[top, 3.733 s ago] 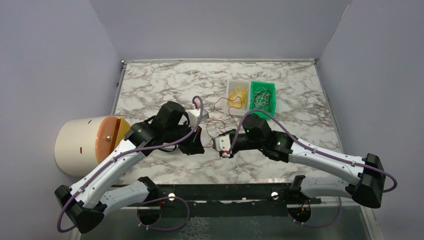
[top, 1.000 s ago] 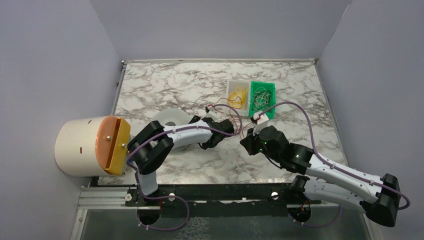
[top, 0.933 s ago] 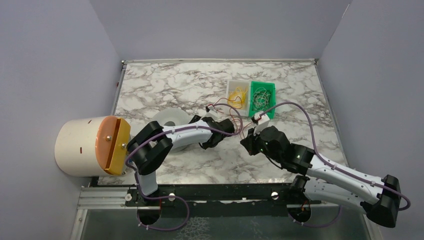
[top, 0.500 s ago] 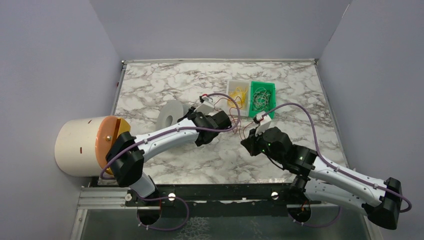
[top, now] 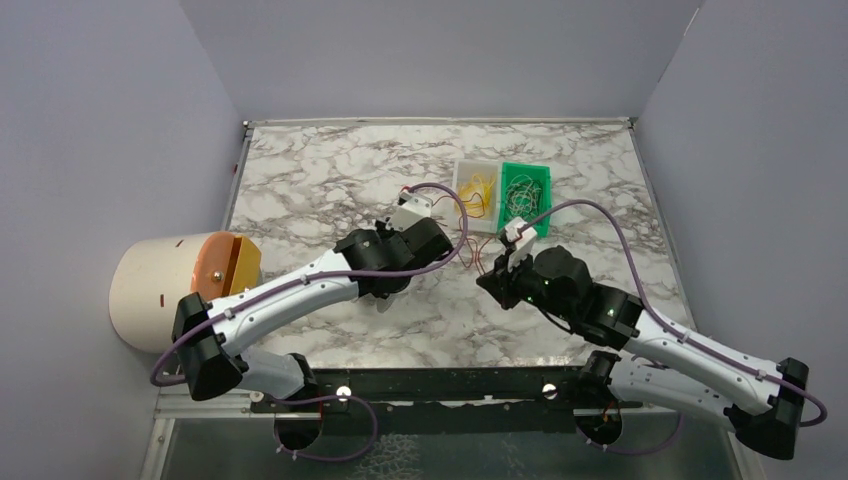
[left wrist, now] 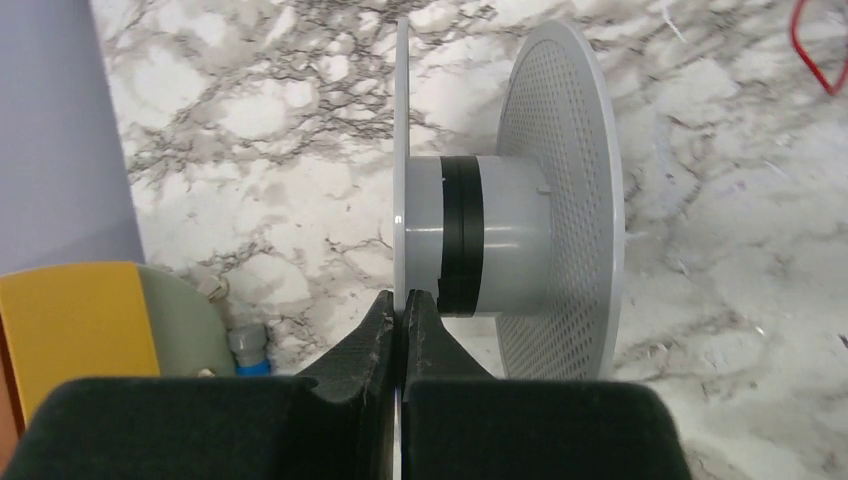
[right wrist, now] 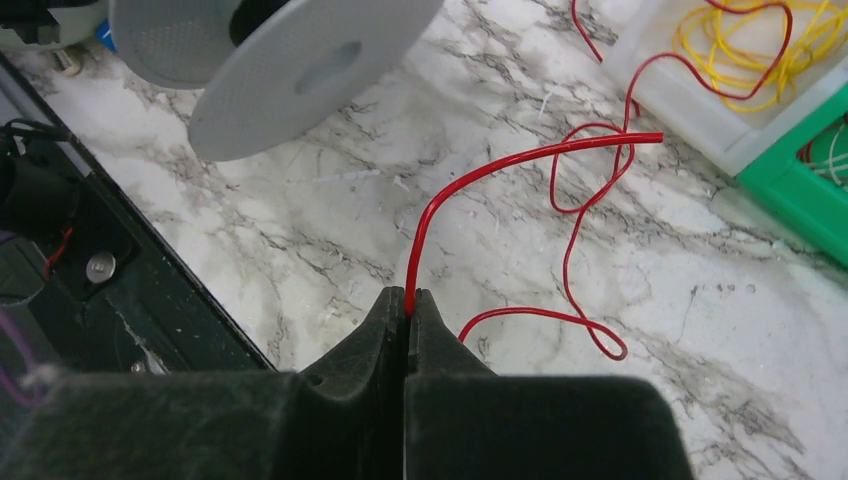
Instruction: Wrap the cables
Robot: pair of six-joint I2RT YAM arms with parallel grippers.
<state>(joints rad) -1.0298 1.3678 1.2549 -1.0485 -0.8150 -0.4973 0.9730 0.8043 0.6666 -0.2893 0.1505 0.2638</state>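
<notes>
Jaws of the left gripper (left wrist: 402,310) are closed on the thin flange of a grey spool (left wrist: 505,230), its flanges upright over the marble table (left wrist: 230,110). Right gripper (right wrist: 408,303) jaws are closed on the red wire (right wrist: 497,165); its free loops lie mid-table, leading toward the white tray (right wrist: 700,115) right of centre, toward the far edge

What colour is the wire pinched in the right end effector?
Red; the wire shows best in the right wrist view.
</notes>
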